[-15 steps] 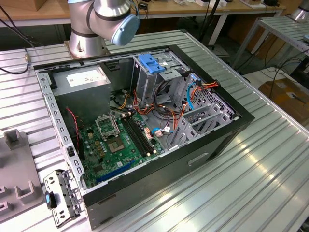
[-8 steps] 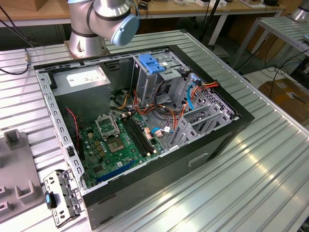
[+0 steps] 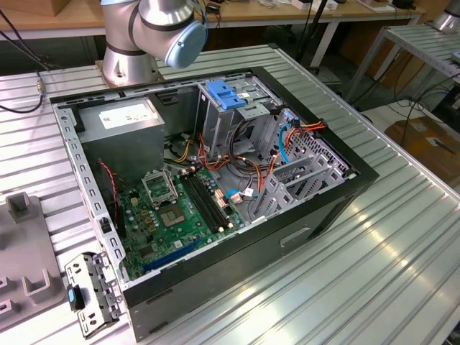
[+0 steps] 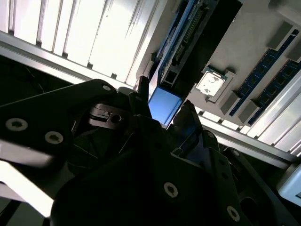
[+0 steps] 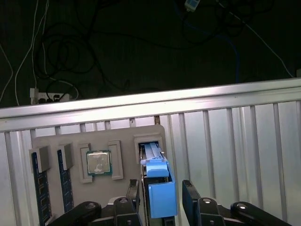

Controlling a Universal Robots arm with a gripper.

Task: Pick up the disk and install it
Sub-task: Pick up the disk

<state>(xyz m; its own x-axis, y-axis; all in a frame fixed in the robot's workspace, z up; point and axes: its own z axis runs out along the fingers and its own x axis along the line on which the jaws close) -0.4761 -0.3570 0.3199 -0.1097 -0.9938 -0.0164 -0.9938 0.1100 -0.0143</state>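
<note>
The disk stands on edge in a slot of the grey parts tray, and its blue plastic carrier faces the camera in both wrist views. My gripper straddles the disk's near end, one dark finger on each side. A thin gap shows beside one finger, and the jaws stand open around the carrier. In the second wrist view the blue carrier face sits between the same fingertips. The open computer case lies on the table in the exterior view, with the grey drive bay under a blue bracket.
The tray also holds a processor chip and two memory sticks. In the exterior view the arm's base stands behind the case, the grey tray lies at the left edge, and a loose metal panel lies beside it. Cables hang beyond the table edge.
</note>
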